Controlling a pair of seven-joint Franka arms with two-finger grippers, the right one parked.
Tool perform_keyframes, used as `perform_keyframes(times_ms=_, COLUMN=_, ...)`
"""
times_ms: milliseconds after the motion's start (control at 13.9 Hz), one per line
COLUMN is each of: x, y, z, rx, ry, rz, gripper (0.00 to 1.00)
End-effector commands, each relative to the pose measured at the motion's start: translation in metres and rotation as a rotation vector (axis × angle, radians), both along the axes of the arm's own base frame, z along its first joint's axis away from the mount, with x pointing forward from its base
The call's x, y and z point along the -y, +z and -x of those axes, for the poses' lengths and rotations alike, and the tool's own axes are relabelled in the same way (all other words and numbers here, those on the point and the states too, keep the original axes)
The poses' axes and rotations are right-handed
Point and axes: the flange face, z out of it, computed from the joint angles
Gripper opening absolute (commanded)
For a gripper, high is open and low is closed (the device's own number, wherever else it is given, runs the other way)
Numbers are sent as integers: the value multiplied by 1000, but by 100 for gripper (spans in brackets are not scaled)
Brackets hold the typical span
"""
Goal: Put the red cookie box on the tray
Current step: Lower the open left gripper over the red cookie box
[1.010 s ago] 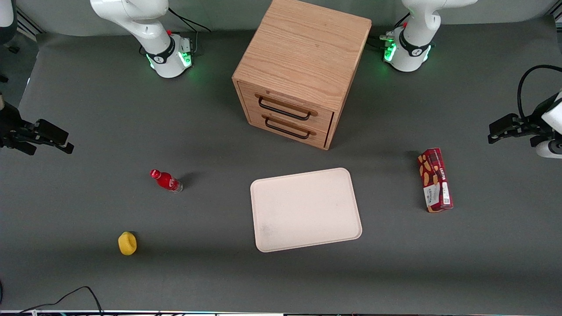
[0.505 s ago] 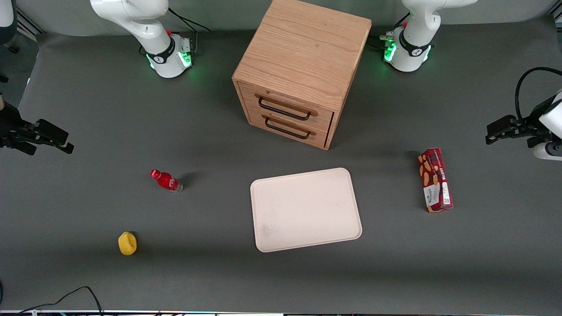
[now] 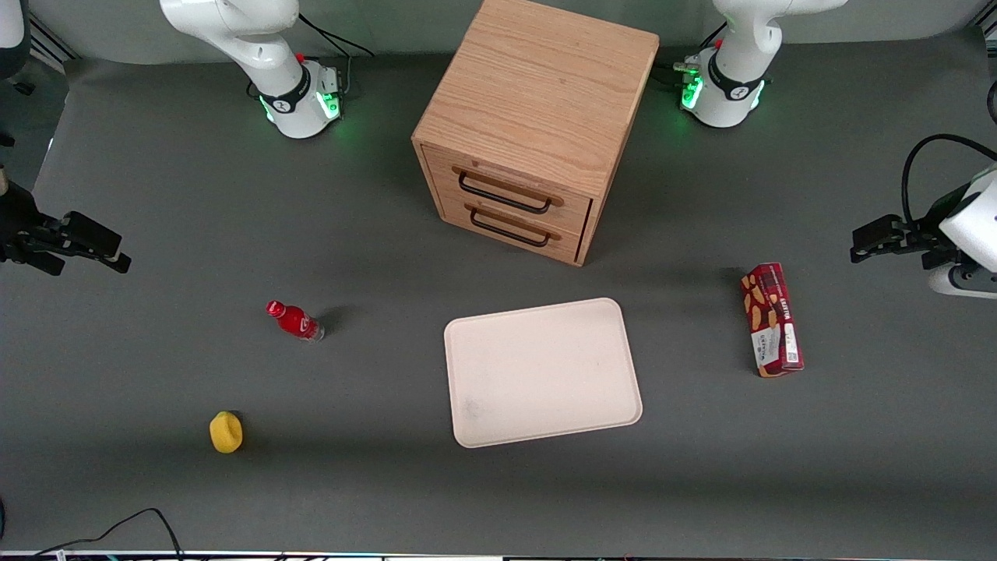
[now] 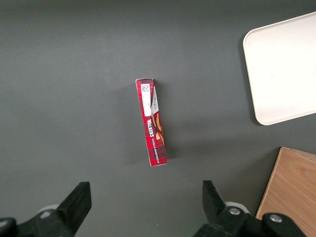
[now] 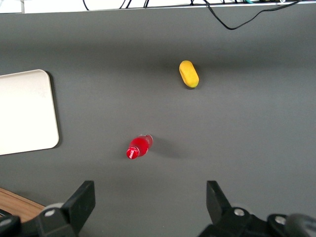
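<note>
The box (image 3: 771, 319) lies flat on the surface (image 3: 156, 195), clear of the gripper (image 3: 863, 245) and a little nearer the front camera than it, toward the middle of the surface from where the gripper hangs. Its long axis runs roughly toward and away from the front camera, and the white label patch sits at the end nearer that camera. In the wrist view the box (image 4: 151, 121) shows between and ahead of the two fingers (image 4: 79, 197), which stand wide apart with nothing between them, so the gripper (image 4: 145, 200) is open and holds nothing.

The tray (image 3: 541, 372) rests flat on the surface, well apart from the box and farther still from the gripper, toward the parked arm's end. Two rounded corners of the tray (image 4: 281, 69) show in the wrist view.

A wooden drawer cabinet (image 3: 537, 117) with two dark handles stands farther from the front camera than the tray. Much farther from the gripper, toward the parked arm's end, stand a small red bottle (image 3: 294, 320) and a yellow object (image 3: 226, 432).
</note>
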Motion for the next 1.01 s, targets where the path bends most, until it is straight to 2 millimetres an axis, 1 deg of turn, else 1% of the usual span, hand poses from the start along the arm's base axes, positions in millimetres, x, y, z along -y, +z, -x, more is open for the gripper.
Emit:
perform_keyframes(times_ms=0, x=9, y=-10, z=-10, rx=-5, ry=4, rz=7, gripper=100)
perform_keyframes(times_ms=144, x=10, y=-28, z=-25, rx=-28, ry=3, rz=12, gripper=100)
perform_keyframes(times_ms=289, x=12, y=-53, z=-41, rx=-49, ry=20, rz=69, gripper=100)
perform_keyframes(times_ms=433, x=7, y=-74, z=-53, rx=-32, ry=30, rz=69, gripper=100)
perform_keyframes(times_ms=505, x=9, y=-93, z=-59, rx=-41, ry=27, rz=58, gripper=100)
perform_keyframes(times_ms=649, x=7, y=-123, z=-68, rx=-59, ry=39, rz=58, gripper=100)
perform_keyframes(times_ms=794, x=-1, y=-148, z=-67, rx=-85, ry=89, rz=54, gripper=100)
perform_keyframes(times_ms=938, x=-4, y=-177, z=-58, rx=-64, ry=101, rz=50, gripper=100)
